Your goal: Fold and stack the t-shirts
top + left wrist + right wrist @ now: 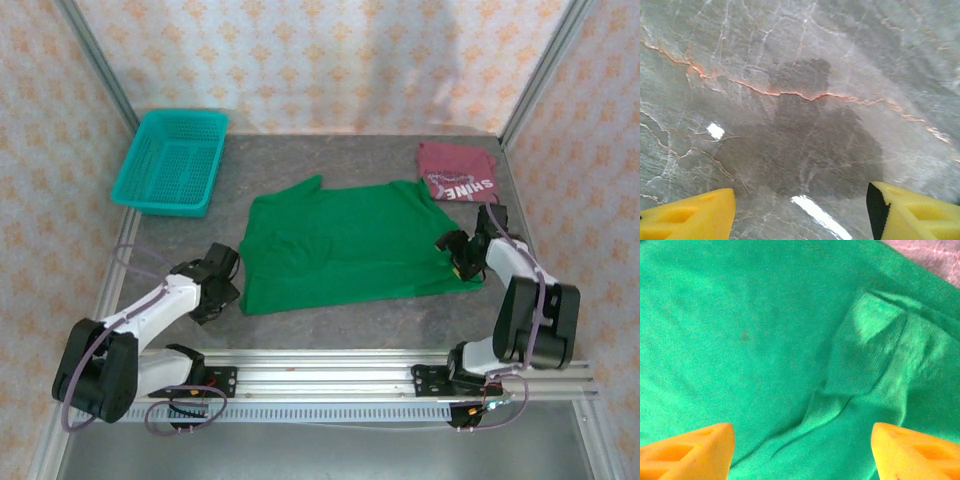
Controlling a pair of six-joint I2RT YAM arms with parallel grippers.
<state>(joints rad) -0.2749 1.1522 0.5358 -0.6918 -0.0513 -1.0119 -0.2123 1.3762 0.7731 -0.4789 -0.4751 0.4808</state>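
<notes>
Yellow fingertips (685, 452) of the right tool (800, 450) stand wide apart, gripping nothing, over a creased fold at the right edge of the green t-shirt (350, 245). Left tool (800, 212) is likewise wide, over bare counter (800, 100) just beside the garment's left edge (both seemingly placed to take opposite sides for a fold). Green t-shirt lies spread mid-counter. Maroon t-shirt (457, 172) sits folded at the far right, apparently awaiting stacking. Count: 2 t-shirts, 1 teal mesh basket (172, 162), 2 tools.

Green t-shirt (345, 250) spread flat mid-table, slightly wrinkled, maroon "SHINE" t-shirt (457, 172) folded at far right corner
</notes>
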